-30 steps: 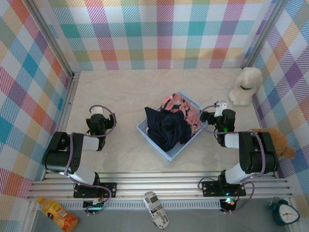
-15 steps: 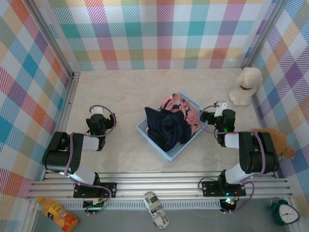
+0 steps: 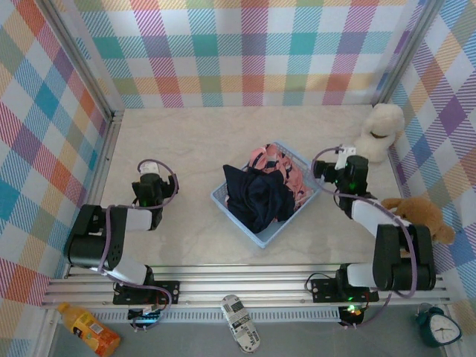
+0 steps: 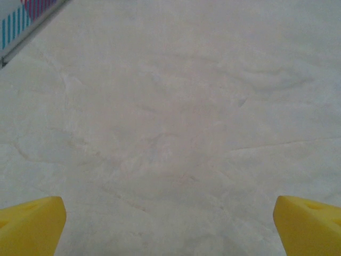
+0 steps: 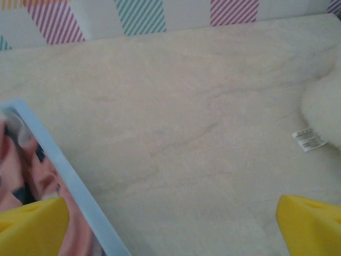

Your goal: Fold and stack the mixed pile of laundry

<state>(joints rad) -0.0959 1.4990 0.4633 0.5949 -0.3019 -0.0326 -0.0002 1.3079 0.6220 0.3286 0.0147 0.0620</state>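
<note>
The left arm [image 3: 123, 223] sits near the left edge of the surface [image 3: 186, 134]. Its jaws are wide apart and hold nothing. Its yellow fingertips [image 4: 32, 226] look down on bare surface.

In the middle of the surface stands the light blue basket [image 3: 239, 222]. Both pieces of laundry are inside it, all bunched up. The dark navy T-shirt [image 3: 260, 197] lies on top at the near side. The pink printed garment [image 3: 277, 158] peeks out at the far side.

The right arm [image 3: 372, 216] is toward the right edge. Its jaws are just beside the basket's right corner, wide apart, holding nothing.

Nothing is folded yet, so I think the step now is to take the first piece out. The T-shirt is on top, so grab it first. Pinch a thick bunch of cloth, not the basket's rim. Lift slowly, so the pink one does not come along and the basket does not tip. Stay away from the white plush toy [image 3: 381, 130] in the far right corner.
</note>
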